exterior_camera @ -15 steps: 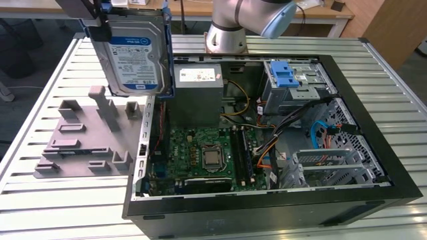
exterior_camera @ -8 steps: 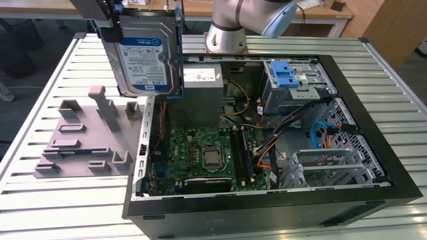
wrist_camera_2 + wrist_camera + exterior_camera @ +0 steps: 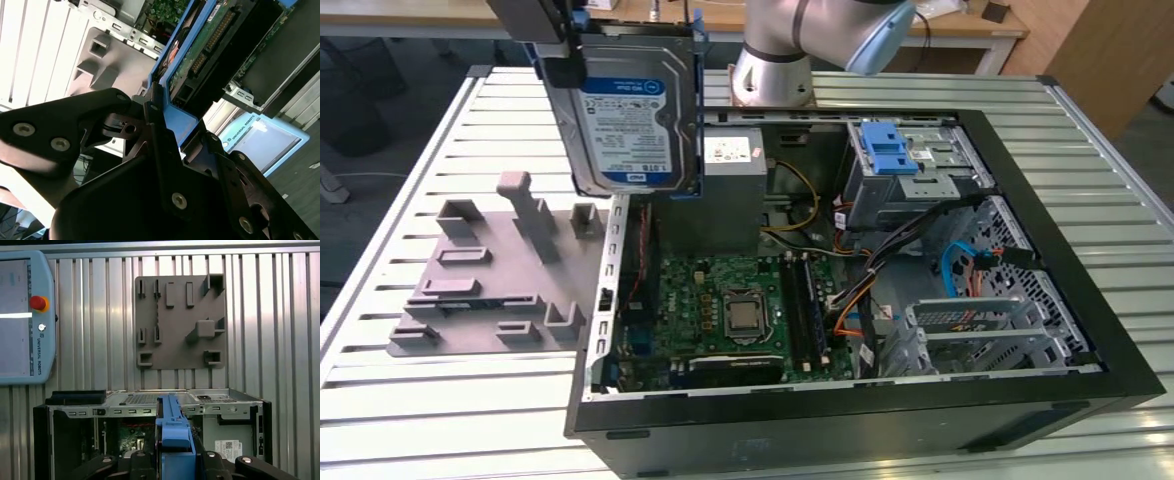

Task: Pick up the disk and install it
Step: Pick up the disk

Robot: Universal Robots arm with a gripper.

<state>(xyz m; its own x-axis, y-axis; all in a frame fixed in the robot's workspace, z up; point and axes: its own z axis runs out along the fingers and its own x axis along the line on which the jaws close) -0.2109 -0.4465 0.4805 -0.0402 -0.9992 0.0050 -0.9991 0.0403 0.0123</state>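
The disk [image 3: 631, 112], a silver hard drive with a white and blue label and blue rails, hangs upright in the air above the open computer case's [image 3: 854, 410] edge on the exterior view's left. My gripper [image 3: 624, 45] is shut on it from above, fingers clamped on the blue rails. In the second wrist view the black fingers [image 3: 150, 120] squeeze the blue rail, with the disk's green circuit side [image 3: 205, 47] beyond them. In the first wrist view the blue rail [image 3: 172, 432] stands between the finger bases, over the case.
Inside the case are a silver drive cage with a blue latch [image 3: 897, 158], a grey box with a white sticker [image 3: 734, 165] and the motherboard [image 3: 734, 310]. A grey fixture plate [image 3: 487, 275] lies on the slatted table [image 3: 440, 400]. A teach pendant [image 3: 22, 315] lies on the table.
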